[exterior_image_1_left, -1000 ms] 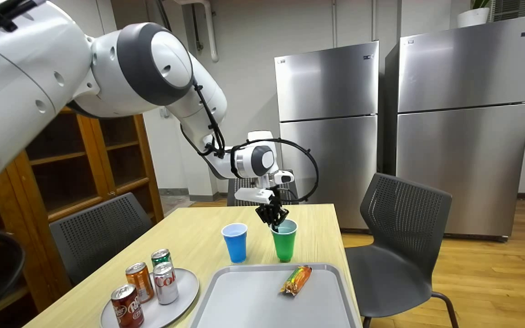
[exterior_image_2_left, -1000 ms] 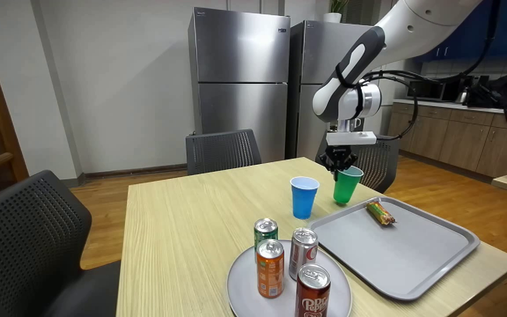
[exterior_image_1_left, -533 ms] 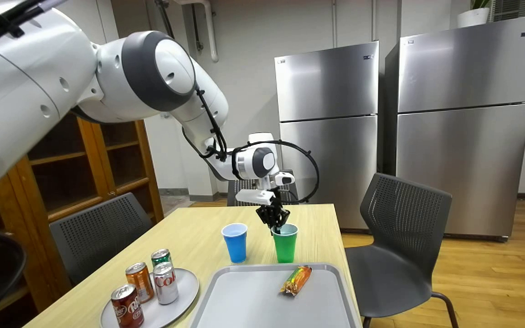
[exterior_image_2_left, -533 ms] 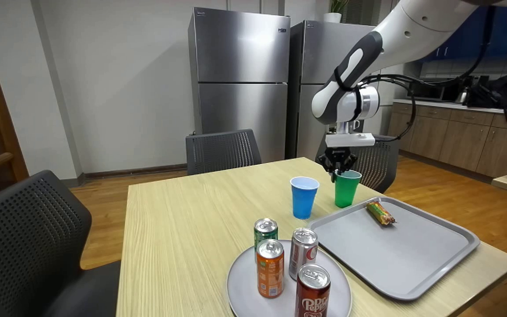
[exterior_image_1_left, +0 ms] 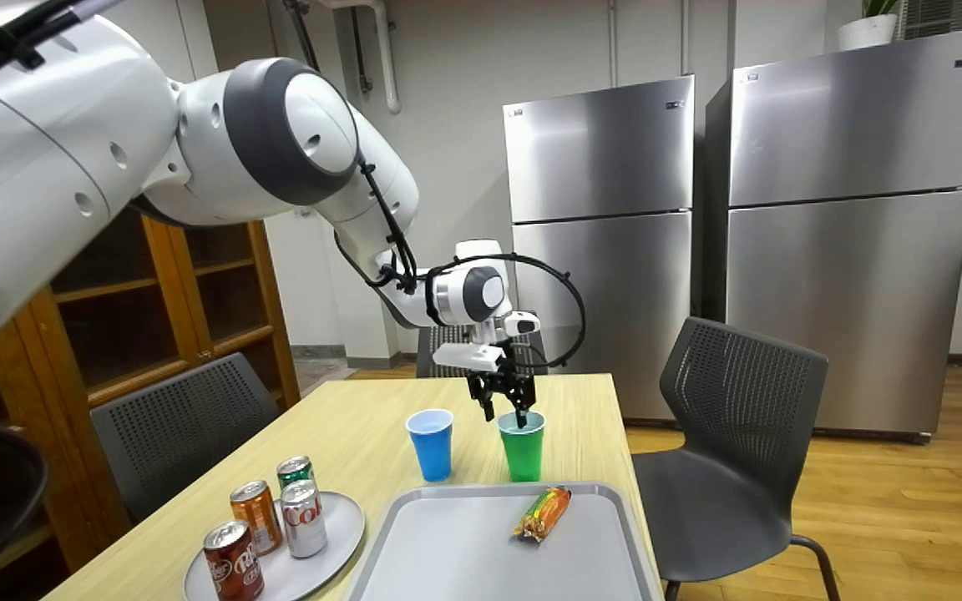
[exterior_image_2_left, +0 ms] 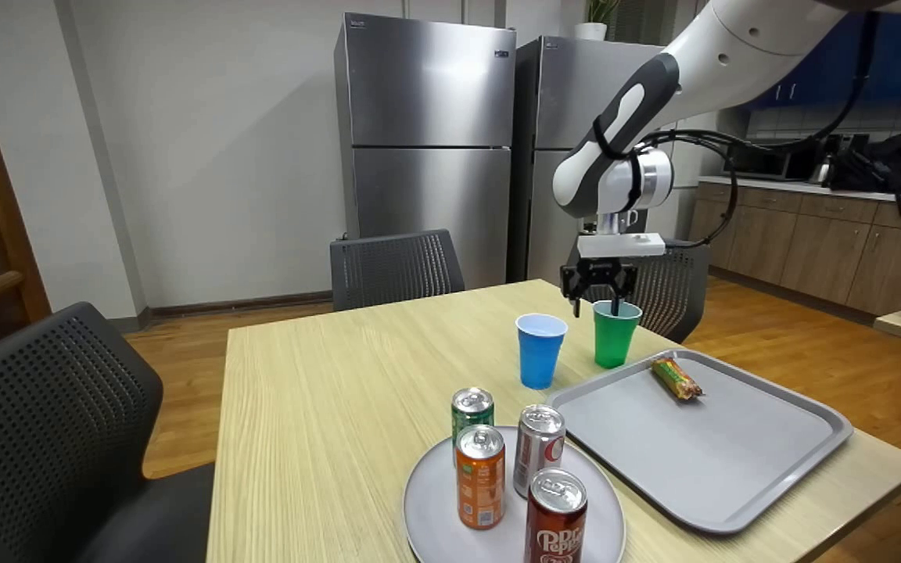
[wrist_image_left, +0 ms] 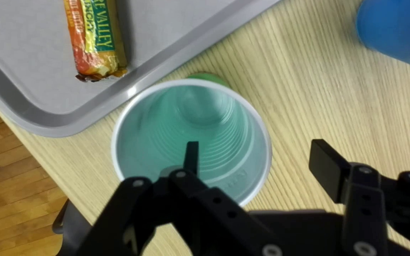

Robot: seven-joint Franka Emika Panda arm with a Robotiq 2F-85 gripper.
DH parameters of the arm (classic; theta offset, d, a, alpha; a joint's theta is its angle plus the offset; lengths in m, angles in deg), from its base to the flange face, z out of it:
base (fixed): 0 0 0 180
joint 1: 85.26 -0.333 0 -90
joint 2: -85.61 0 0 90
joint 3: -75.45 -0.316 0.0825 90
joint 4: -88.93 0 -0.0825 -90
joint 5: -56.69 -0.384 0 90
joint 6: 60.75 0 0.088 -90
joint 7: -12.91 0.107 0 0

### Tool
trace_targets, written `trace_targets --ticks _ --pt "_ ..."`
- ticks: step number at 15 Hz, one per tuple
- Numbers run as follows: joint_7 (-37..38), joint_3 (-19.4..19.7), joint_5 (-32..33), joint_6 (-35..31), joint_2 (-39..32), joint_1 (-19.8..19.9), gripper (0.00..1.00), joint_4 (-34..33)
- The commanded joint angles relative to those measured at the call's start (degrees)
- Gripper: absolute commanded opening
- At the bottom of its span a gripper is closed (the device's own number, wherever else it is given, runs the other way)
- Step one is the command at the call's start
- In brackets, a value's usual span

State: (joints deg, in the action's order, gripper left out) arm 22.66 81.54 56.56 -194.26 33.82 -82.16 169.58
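In an exterior view, found the gripper (exterior_image_1_left: 504, 419) just below the centre of the frame, spread and reaching partly into the mouth of the green cup (exterior_image_1_left: 524, 457); noted this cup upright on the bench (exterior_image_1_left: 381, 401), near the blue cup (exterior_image_1_left: 431, 448). In an exterior view, recorded the orange can (exterior_image_2_left: 481, 483), silver can (exterior_image_2_left: 538, 450), green can (exterior_image_2_left: 470, 414) and Dr Pepper can (exterior_image_2_left: 557, 518) standing on the round plate (exterior_image_2_left: 435, 507), bottom centre. In the wrist view, observed the green cup mid-frame, with one finger (wrist_image_left: 191, 157) inside its rim and the opposite one outside; located the snack bar (wrist_image_left: 98, 39) on the tray (wrist_image_left: 36, 78), upper left.
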Motion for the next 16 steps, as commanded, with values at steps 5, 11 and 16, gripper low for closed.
trace_targets --ticks 5,11,16 --pt "-6.26 -1.85 -1.34 0.82 7.48 2.89 1.0 2.99" --pt "-18.41 -6.11 -5.71 1.28 13.29 8.26 1.0 7.51" --pt "-30.3 -8.92 -9.81 4.18 15.98 12.81 1.0 11.68"
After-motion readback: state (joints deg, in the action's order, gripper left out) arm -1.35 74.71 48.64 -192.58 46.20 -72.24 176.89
